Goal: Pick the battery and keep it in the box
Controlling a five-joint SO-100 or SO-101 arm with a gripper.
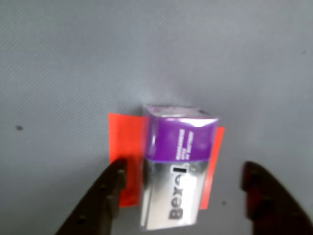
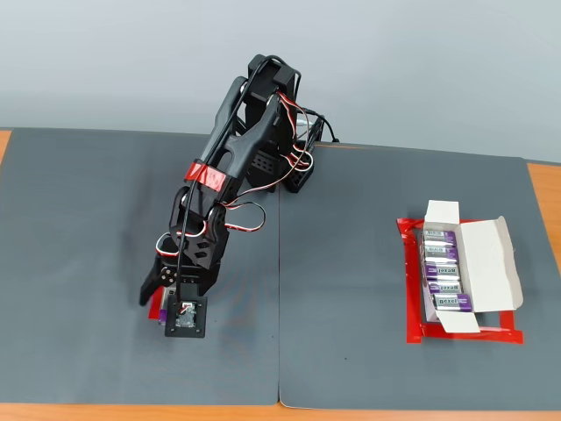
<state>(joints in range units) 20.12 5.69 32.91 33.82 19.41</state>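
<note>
The battery [image 1: 178,169], silver with a purple band and dark "Bexel" lettering, lies on a flat red tape patch [image 1: 124,139] on the grey mat. My gripper [image 1: 182,193] is open and straddles it. The left fingertip [image 1: 115,183] is close beside the battery and the right one [image 1: 257,188] stands further off; neither touches it. In the fixed view the gripper [image 2: 162,300] is low over the left mat, and only a sliver of the battery's purple [image 2: 163,311] shows under it. The white box [image 2: 487,256] sits far to the right with its flaps open and holds a row of several like batteries [image 2: 443,272].
The box rests inside a red tape frame [image 2: 410,289] on the right mat. The arm's base [image 2: 294,171] stands at the back near the seam [image 2: 280,307] between the two grey mats. Orange table edge [image 2: 543,189] shows at the far right.
</note>
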